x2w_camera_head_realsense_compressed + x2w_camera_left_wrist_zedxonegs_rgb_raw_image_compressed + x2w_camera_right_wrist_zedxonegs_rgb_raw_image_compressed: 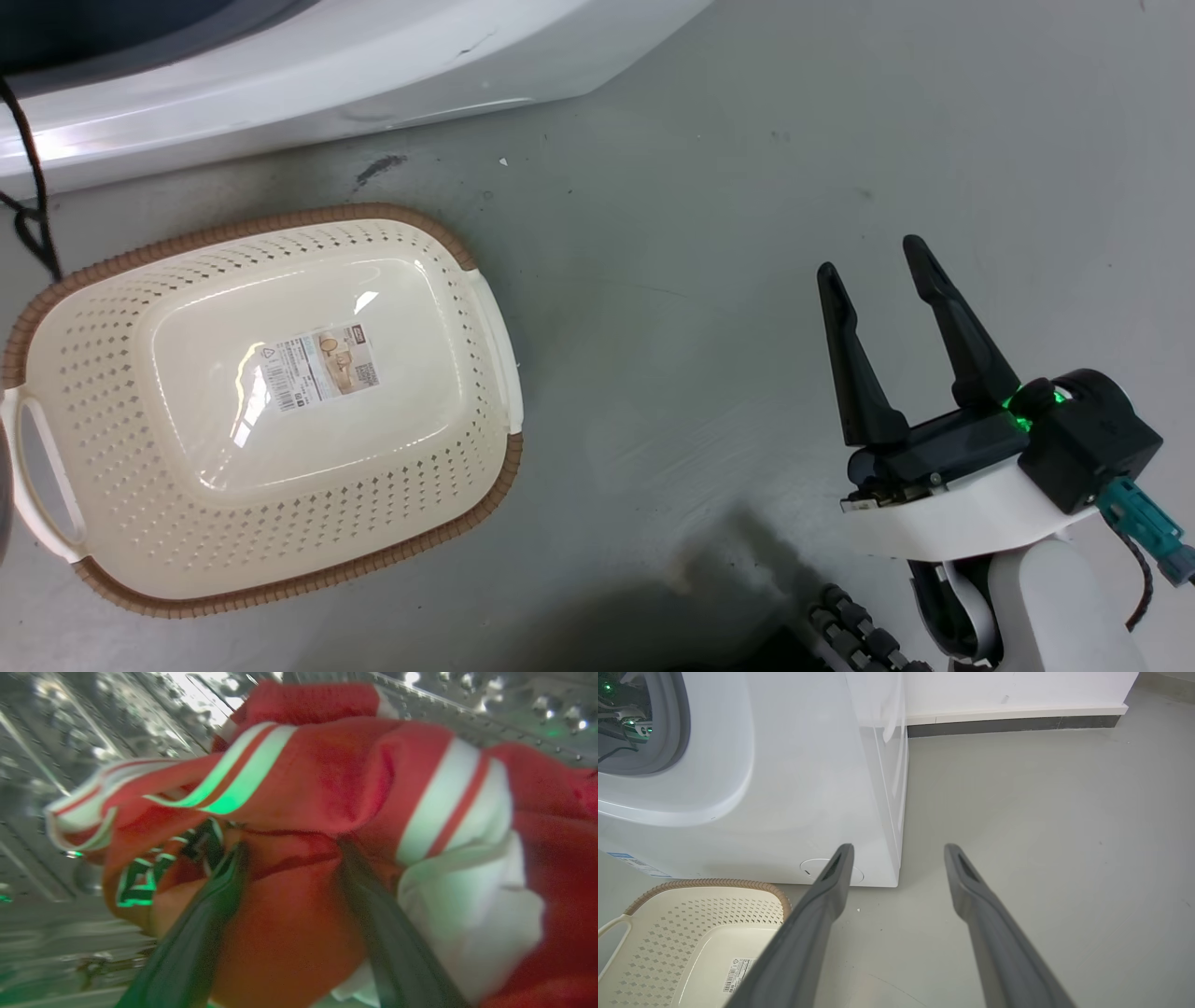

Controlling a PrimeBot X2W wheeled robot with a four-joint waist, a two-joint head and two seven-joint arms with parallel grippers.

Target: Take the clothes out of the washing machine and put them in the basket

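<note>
Red clothes [327,779] with white stripes and black white-outlined lettering lie bunched in the steel drum [70,728] of the washing machine [280,75]. My left gripper [289,844] is open, its fingers pushed into the bundle with red cloth between them and the tips sunk in folds. The cream basket [308,219] with a brown rim stands on the floor in front of the washing machine [784,788], with only a paper label inside. My right gripper [870,259] hovers open over bare floor to the right of the basket [710,883], holding nothing [899,847].
A black cable [28,187] hangs at the far left beside the basket. Grey floor [700,233] stretches between the basket and my right arm. A dark baseboard [1008,723] runs along the wall behind the machine. The grey porthole gasket [677,742] is at the upper left.
</note>
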